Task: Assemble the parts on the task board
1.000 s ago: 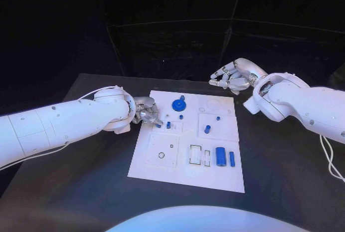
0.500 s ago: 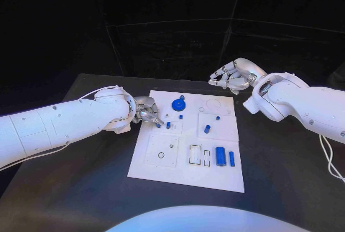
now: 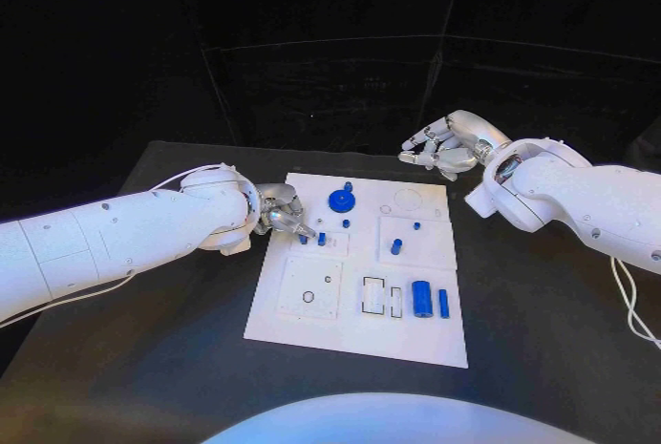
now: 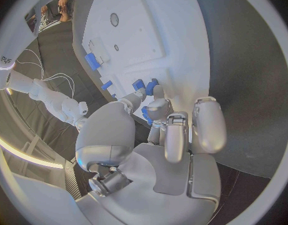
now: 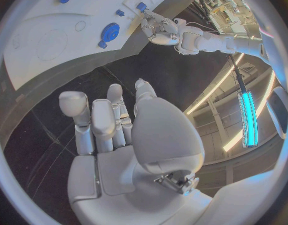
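The white task board [image 3: 361, 320] lies in the middle of the black table. My left hand [image 3: 280, 215] hovers at the board's left edge, thumb and a finger close over two small blue pieces [image 3: 321, 239] standing in the board. A blue gear [image 3: 342, 200] sits just beyond them. My right hand [image 3: 448, 143] hangs above the table past the board's far right corner, fingers loosely bent and holding nothing. In the right wrist view that hand [image 5: 112, 130] looks toward the gear [image 5: 110, 33] and my left hand [image 5: 166, 30].
Two blue cylinders [image 3: 421, 298] lie side by side on the board's near right part, next to rectangular slots [image 3: 374, 293]. A blue peg [image 3: 396, 245] stands at mid-right. Bare black table [image 3: 165, 348] surrounds the board.
My left hand has stayed almost still. My right hand has stayed still.
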Tool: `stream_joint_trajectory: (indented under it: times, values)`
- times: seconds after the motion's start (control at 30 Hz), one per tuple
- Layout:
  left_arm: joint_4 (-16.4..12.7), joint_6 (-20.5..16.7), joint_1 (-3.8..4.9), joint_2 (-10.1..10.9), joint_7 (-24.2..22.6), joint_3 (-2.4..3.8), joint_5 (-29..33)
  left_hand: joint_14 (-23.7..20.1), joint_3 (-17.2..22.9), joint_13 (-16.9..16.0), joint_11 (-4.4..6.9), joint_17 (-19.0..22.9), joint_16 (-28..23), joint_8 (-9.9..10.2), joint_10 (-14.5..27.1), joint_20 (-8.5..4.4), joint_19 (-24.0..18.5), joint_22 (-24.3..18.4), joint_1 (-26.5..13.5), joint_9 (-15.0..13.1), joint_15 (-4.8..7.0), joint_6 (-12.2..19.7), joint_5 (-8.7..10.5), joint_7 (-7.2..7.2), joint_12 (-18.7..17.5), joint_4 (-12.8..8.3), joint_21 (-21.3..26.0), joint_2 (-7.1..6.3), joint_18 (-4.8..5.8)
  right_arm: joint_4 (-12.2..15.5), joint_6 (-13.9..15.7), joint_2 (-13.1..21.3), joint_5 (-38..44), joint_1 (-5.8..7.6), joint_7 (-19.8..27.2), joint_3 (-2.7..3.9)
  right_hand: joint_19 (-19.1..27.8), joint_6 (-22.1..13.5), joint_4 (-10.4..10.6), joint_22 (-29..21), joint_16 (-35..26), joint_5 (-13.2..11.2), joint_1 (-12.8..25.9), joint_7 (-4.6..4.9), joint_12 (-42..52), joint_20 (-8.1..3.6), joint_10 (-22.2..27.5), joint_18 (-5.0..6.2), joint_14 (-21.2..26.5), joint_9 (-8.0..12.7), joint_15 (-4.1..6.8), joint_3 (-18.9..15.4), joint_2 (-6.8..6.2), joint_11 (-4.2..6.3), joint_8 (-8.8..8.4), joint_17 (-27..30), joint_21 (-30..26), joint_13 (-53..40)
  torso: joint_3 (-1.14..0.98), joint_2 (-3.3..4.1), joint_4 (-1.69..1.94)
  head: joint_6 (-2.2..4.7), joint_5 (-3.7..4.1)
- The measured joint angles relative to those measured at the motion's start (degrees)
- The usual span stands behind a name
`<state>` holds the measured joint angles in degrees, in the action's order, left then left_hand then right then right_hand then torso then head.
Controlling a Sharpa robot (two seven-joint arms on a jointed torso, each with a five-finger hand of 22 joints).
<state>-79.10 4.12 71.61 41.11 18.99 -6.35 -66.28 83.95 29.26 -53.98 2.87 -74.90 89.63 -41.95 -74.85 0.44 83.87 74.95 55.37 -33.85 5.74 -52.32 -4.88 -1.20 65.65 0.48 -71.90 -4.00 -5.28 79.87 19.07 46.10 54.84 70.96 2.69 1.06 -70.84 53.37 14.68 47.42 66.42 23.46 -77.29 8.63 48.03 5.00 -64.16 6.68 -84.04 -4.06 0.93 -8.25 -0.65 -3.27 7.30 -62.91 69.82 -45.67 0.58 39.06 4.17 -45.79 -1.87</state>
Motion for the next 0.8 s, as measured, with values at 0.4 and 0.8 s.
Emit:
stream_joint_trajectory:
  times: [0.4, 0.8]
  values:
    - [0.58, -0.3, 0.0, -0.33, 0.0, 0.01, 0.0, 0.21, -0.87, 0.05, 0.0, 0.0, 0.0, -0.5, 0.0, -0.16, 0.16, -0.01, -1.33, -0.49, 0.21, -0.2, 0.0, 0.2, 0.0, 0.87, 0.0, -0.16, 0.0, 0.0, 0.0, -0.03, 0.0, 0.0, -0.01, 0.0, 0.2, 0.0, 0.0, -0.08, 0.0, 0.0, 0.0, 0.0, -0.22, 0.2, 0.2, 0.0, 0.0, 0.0, 0.0, 0.0, 0.0, -0.21, 0.0, 0.1, 0.0, 0.22, 0.0, 0.01, 0.0, -0.04, 0.06]
    - [0.68, 0.85, 0.0, -0.29, 0.01, 0.01, 0.0, 0.21, -1.27, 0.05, 0.0, 0.0, 0.0, -0.66, 0.01, -0.15, 0.16, -0.01, -1.87, -0.73, 0.2, -0.2, 0.0, 0.2, 0.0, 1.27, 0.0, -0.21, 0.0, -0.02, -0.04, -0.01, 0.0, 0.0, -0.03, 0.0, 0.2, 0.0, 0.0, -0.07, 0.0, 0.0, 0.0, 0.0, -0.22, 0.2, 0.2, 0.0, 0.0, 0.0, 0.0, 0.0, 0.0, -0.21, 0.0, 0.1, 0.0, 0.21, 0.01, 0.02, 0.04, -0.22, 0.13]
